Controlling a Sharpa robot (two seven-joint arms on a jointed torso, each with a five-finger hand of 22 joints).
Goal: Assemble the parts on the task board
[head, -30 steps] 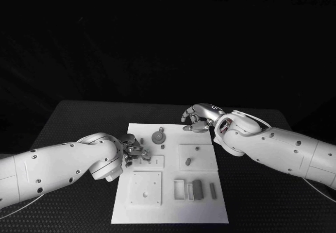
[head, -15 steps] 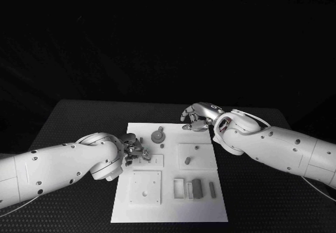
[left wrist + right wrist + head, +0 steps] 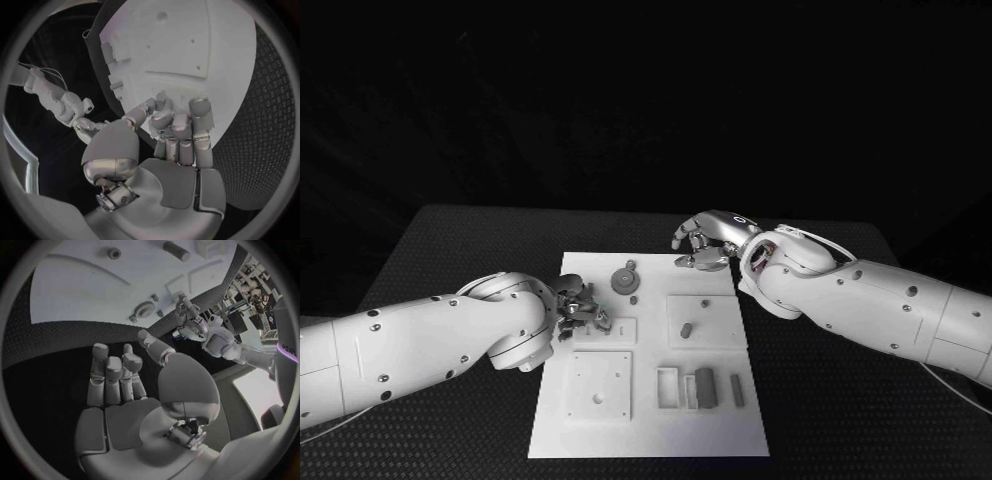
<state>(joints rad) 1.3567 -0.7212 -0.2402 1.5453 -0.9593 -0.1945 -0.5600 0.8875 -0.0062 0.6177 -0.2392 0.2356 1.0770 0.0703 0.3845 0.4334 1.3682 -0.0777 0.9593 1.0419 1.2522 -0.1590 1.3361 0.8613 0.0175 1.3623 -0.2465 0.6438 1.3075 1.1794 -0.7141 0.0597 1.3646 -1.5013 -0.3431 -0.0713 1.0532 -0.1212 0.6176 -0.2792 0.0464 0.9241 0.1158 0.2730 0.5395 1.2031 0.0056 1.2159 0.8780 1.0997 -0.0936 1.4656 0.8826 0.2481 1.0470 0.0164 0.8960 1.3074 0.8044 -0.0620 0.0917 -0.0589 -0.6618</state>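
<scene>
1. Two hands work the head view: the left hand (image 3: 578, 308) sits at the task board's (image 3: 646, 440) left edge by a small peg block (image 3: 609, 331), fingers bunched. Whether it pinches a part I cannot tell. The right hand (image 3: 707, 243) hovers off the board's far right corner, fingers curled, nothing visibly in them. A gear-like part (image 3: 627, 281) lies between the hands.
2. From the left wrist view, the left hand's fingers (image 3: 181, 131) curl above the board's edge (image 3: 187, 45); any part inside is hidden.
3. From the right wrist view, the right hand (image 3: 125, 385) looks loosely curled and empty over the black table (image 3: 56, 347).
4. Judging the step as seating a part at the peg block, lower straight and release only once it is seated.
</scene>
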